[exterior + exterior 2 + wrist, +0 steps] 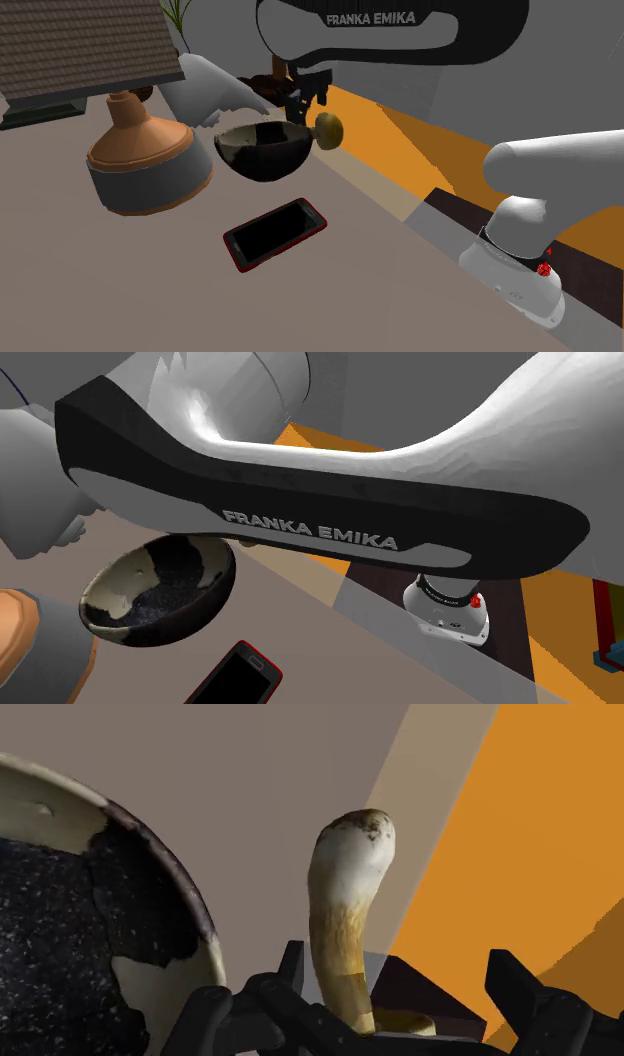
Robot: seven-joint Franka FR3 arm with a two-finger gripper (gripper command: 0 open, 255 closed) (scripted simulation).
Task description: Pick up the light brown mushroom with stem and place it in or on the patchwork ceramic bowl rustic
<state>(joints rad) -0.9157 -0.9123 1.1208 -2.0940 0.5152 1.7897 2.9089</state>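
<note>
The light brown mushroom (329, 128) is not yet held, with my gripper (312, 114) open around it. It is level with the rim of the patchwork bowl (262, 152), just outside the bowl on the shoulder view's right. In the wrist view the mushroom's pale curved stem (345, 904) points away from the gripper (345, 989), whose black fingertips (291, 966) stand apart on either side of it. The bowl (70, 934), cream-rimmed with a dark speckled inside, lies beside the mushroom and stands upright on the tabletop. From the second exterior view the bowl (160, 592) shows under the arm.
A red-edged phone (275, 233) lies flat in front of the bowl. A round brown and grey pot (145, 158) stands on the shoulder view's left. The table edge runs close behind the mushroom, with orange floor (400, 140) beyond. The robot's base (520, 265) is at lower right.
</note>
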